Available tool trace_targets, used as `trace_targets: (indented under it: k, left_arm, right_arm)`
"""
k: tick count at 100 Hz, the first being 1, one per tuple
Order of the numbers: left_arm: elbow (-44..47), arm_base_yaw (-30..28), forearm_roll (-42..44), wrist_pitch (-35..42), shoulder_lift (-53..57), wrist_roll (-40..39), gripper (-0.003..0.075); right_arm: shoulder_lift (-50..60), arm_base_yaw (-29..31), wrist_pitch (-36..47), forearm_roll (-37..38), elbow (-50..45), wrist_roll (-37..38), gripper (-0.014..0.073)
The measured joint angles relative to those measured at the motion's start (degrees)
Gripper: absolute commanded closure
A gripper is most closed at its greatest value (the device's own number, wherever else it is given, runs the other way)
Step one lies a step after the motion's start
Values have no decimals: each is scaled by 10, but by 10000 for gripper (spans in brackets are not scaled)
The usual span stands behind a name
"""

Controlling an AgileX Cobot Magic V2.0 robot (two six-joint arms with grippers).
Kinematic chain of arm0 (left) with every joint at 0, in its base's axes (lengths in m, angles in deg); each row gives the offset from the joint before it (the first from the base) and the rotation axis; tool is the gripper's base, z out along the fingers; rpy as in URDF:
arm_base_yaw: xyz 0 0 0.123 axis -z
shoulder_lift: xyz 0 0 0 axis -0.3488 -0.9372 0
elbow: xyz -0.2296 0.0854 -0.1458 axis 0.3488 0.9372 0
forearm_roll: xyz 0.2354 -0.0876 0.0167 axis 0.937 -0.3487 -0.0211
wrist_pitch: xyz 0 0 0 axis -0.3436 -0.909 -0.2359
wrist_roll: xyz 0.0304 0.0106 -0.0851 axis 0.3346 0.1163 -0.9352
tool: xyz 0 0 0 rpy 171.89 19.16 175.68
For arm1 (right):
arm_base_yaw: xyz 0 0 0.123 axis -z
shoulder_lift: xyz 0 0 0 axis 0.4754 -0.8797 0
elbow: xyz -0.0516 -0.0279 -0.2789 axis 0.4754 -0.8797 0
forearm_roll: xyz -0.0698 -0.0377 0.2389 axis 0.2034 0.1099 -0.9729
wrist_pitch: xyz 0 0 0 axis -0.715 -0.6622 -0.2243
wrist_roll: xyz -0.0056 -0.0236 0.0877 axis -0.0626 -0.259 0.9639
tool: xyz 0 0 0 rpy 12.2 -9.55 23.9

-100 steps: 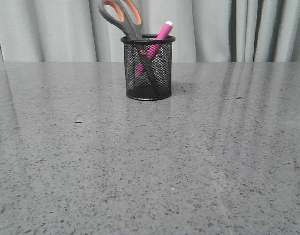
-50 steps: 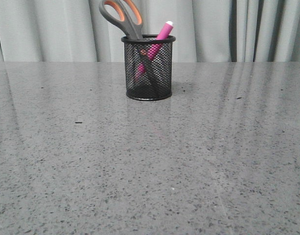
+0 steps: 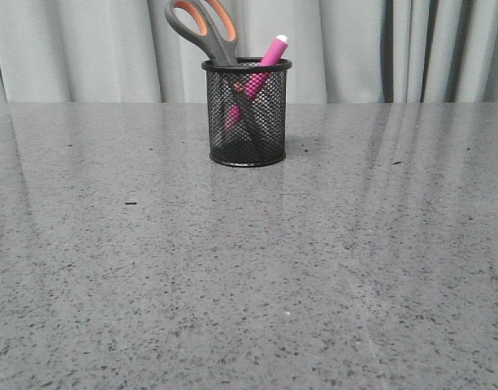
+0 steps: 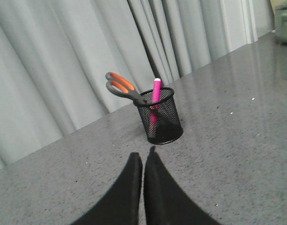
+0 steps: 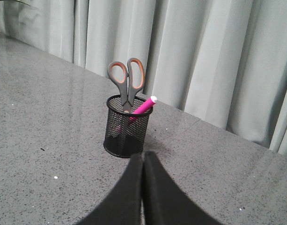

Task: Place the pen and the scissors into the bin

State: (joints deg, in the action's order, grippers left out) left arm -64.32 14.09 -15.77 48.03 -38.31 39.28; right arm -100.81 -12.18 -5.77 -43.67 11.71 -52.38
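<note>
From my front camera I see the small cylindrical black wire-mesh bin standing upright on the grey speckled stone table, far back toward the pale grey pleated curtain, at about twelve o'clock from where I sit. Both task items are already inside it. The large scissors with dark grey blades and orange-lined finger loops stand blades-down in the bin, their handles sticking well above the rim and leaning toward eleven o'clock. The slim magenta-pink pen leans the other way, its white-tipped end poking over the rim toward one o'clock; through the mesh I can see its lower body crossing the scissor blades, though whether the two touch down there I cannot tell.

Neither arm shows in the front view. In the left wrist view, the left gripper hangs over bare table short of the bin, its two black fingers pressed together with only a hairline seam between them and nothing held. The scissors and pen are visible there rising out of the cup.

In the right wrist view, the right gripper looks much the same: black fingers closed against each other, empty, with the bin just beyond the tips and apart from them. The scissors stand upright and the pen rests tilted against the rim.
</note>
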Motion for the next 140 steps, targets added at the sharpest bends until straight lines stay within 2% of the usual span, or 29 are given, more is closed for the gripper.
trace_targets:
  k: [26, 51, 67, 82, 105, 140]
  left_arm:
    - [110, -75, 9, 76, 0, -98, 740]
    - [189, -142, -23, 129, 0, -168, 740]
    - [199, -187, -29, 120, 0, -206, 740]
    - [199, -229, -30, 60, 0, -216, 740]
    - [198, -283, -30, 57, 0, -218, 740]
    - [198, -293, -30, 57, 0, -219, 740]
  right_arm:
    - [0, 0, 0, 0, 0, 0, 659]
    - [0, 0, 0, 0, 0, 0, 659]
    - [0, 0, 0, 0, 0, 0, 659]
    - [0, 0, 0, 0, 0, 0, 659]
    - [0, 0, 0, 0, 0, 0, 659]
    - [0, 0, 0, 0, 0, 0, 659]
